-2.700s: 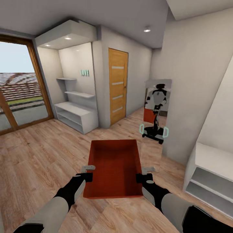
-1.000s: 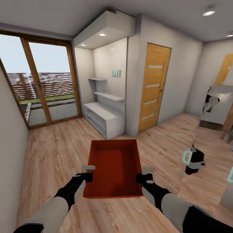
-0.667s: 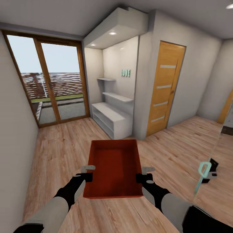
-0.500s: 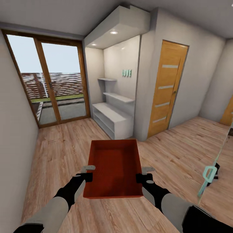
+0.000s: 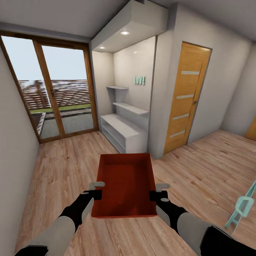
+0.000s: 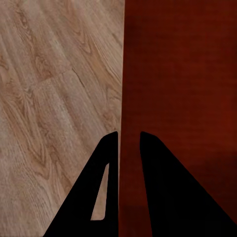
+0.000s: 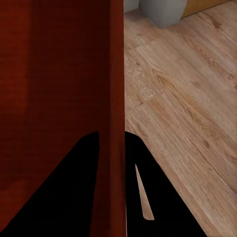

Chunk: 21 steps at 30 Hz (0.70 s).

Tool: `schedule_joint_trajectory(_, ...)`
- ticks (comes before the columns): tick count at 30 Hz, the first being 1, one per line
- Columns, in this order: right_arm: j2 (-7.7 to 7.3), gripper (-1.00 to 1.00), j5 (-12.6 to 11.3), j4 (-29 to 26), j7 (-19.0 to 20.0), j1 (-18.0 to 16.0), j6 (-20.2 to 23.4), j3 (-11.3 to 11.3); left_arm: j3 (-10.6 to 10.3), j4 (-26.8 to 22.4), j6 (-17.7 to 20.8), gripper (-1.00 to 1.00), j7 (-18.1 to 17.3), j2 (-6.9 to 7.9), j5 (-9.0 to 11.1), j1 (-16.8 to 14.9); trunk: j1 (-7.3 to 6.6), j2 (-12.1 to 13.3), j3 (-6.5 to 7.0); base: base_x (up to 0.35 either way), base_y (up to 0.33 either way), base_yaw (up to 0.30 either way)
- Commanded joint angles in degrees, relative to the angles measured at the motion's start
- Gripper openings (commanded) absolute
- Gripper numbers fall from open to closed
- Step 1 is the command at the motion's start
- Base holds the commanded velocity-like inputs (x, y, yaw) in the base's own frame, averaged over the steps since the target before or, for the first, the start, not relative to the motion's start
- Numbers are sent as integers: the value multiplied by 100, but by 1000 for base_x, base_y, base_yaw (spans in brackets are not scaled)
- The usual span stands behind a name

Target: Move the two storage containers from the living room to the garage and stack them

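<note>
Orange-red ribbed rectangular storage container (image 5: 125, 185), open top, no lid, empty inside: carried in mid-air in front of the robot, above the light wood plank floor (image 5: 64, 167), held level between both arms.

Surroundings, big to small: wood-framed glass doors (image 5: 53, 92) on the left, white alcove with a low white shelf unit (image 5: 122, 131) straight ahead, orange wooden door with pale slats (image 5: 186, 97) to the right. No grey concrete, no plank garage door, so I judge this isn't the garage.

Grip: left gripper (image 5: 96, 185) is clamped on the container's left wall; the wrist view shows one finger each side of the thin wall (image 6: 121, 89). Right gripper (image 5: 163, 186) does the same on the right wall (image 7: 117, 74).

Progress, my read: first container picked up, in transit. Nothing placed yet. Left to do: reach the garage, set this one on the concrete, fetch the second one, stack it on top. Early stage.
</note>
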Motion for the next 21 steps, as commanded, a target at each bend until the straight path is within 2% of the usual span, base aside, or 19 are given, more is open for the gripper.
schedule_joint_trajectory(1,-174,-100,-16,344,-80,-7,-37,25,5,-8,39,-100,57,4,20,-5,7,-13,-13,322,0,0)
schedule_joint_trajectory(14,-180,-100,-16,344,-80,-7,-39,21,5,-8,39,-100,57,4,20,-5,7,-13,-13,322,0,-3)
schedule_joint_trajectory(21,-183,-100,-16,344,-80,-7,-41,19,5,-8,39,-100,57,4,20,-5,7,-13,-13,322,0,-189)
